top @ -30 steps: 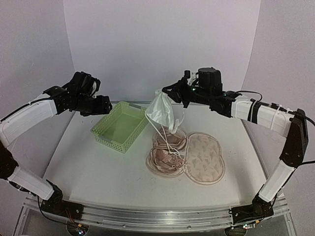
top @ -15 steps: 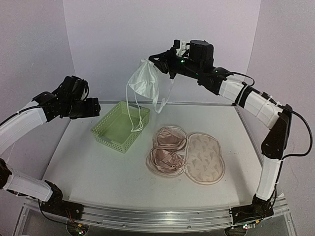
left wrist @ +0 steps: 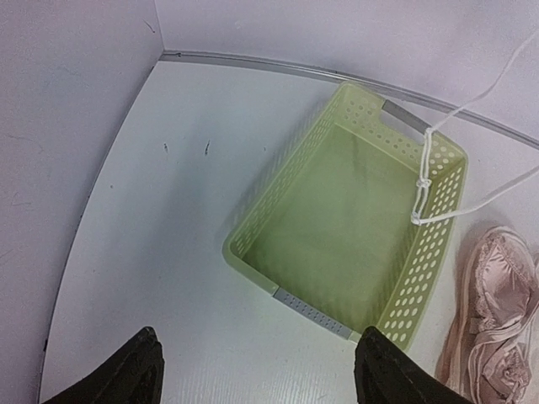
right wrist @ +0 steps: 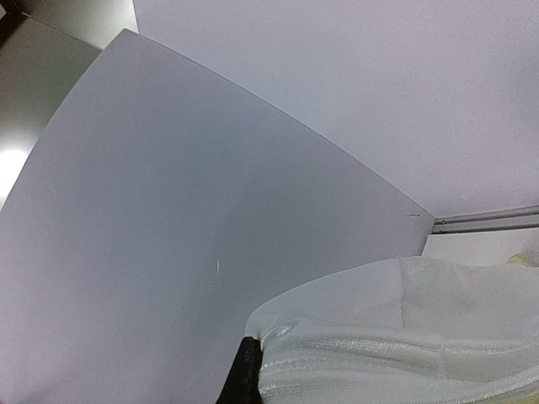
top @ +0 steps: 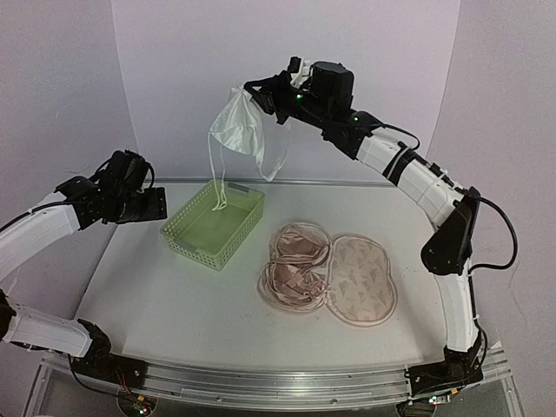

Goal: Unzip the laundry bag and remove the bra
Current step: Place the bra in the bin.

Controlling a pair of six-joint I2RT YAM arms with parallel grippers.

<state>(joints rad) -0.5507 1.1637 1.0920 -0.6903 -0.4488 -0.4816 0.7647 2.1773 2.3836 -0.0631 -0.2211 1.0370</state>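
White arm shells (top: 417, 178), black joints (top: 452, 243), black wrists (top: 333, 87)

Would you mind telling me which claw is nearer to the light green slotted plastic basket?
Left. The left claw hovers low beside the basket; the right claw hangs high above it, gripping a white fabric bra.

Rear overview, left wrist over shared basket (left wrist: 337, 219), right wallward

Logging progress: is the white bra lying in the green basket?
No, the white bra hangs from the right pincer above the basket, only a strap dangling over it.
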